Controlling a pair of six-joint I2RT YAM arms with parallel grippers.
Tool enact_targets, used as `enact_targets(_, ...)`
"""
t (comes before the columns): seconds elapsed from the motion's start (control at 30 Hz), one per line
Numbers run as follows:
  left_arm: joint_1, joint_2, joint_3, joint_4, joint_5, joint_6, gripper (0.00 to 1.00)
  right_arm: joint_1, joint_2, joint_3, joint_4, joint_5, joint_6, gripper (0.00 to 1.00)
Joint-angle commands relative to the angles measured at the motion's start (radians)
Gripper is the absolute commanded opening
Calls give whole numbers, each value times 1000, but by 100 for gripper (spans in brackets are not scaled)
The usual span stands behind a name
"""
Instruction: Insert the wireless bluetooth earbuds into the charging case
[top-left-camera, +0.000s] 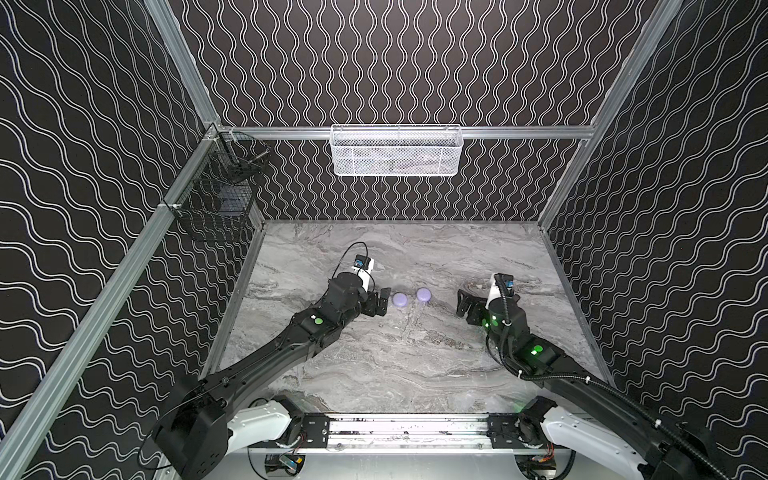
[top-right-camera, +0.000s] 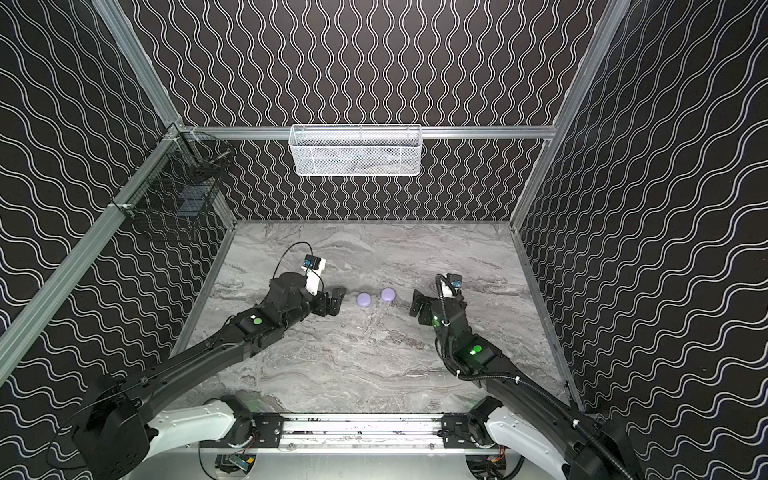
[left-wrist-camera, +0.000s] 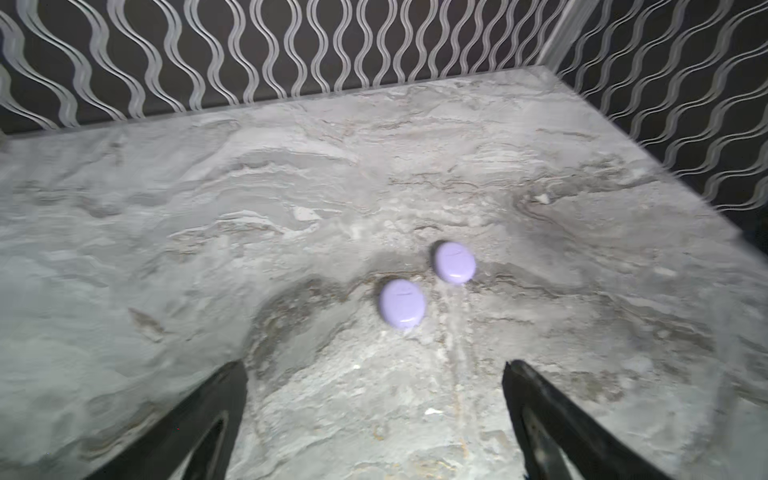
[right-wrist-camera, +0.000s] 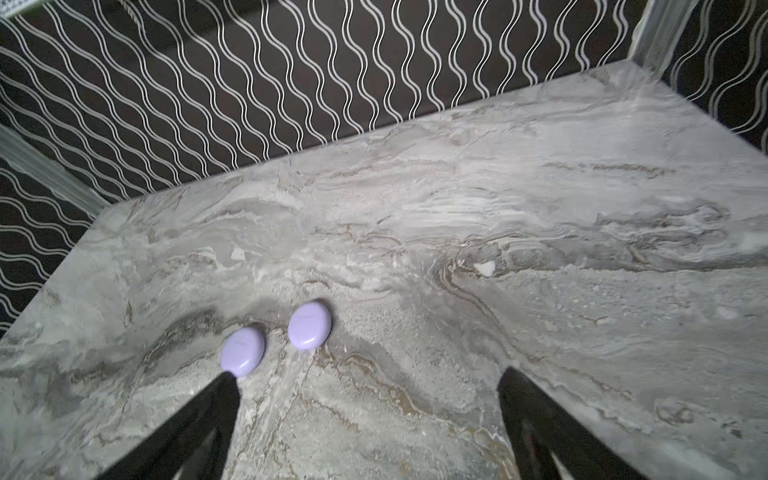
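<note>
Two lavender charging cases (top-left-camera: 401, 299) (top-left-camera: 423, 294), seemingly closed, lie between two gaping grippers (top-left-camera: 383, 302) (top-left-camera: 461, 308).

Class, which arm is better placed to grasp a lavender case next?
Probably left: the left gripper, open, hovers well above the table, short of the left case; the right gripper, also open, stands farther from the right case.

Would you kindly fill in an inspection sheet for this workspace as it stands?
Surface: grey marble tabletop, no spills seen.
Job's things: left case and right case, lavender, lids shut, side by side, apart; earbuds: nothing seen.
Clutter: nothing seen.
Grippers: left gripper open, empty, well above table, short of left case, not touching; right gripper open, empty, farther from right case.
Cables: black cable looped at left wrist; corrugated hose along right arm.
Surroundings: white mesh basket on rear rail; black wire basket on left rail; wavy-patterned walls.
</note>
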Motion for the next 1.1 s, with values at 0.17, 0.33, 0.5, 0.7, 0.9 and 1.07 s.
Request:
enact_targets(0.17,16,-219,-110,138,-201,111,99,-88,-31,95,-102,27,-36,99)
enact_targets(0.33,42,-261,-152,247,-221,221,99,-127,-48,99,-84,4,-68,99)
enact_targets(0.5,133,-230,-238,452,-147,326,99,-159,-49,91,-59,-11,-105,99)
enact_targets(0.7,366,-40,-230,543,48,227,99,-201,-31,18,69,-127,-186,99)
enact_targets(0.9,513,12,-212,547,204,204,99,-202,-80,-122,265,-183,-261,99)
enact_targets(1.07,532,19,-233,531,237,262,99,-202,-64,-138,282,-118,-297,99)
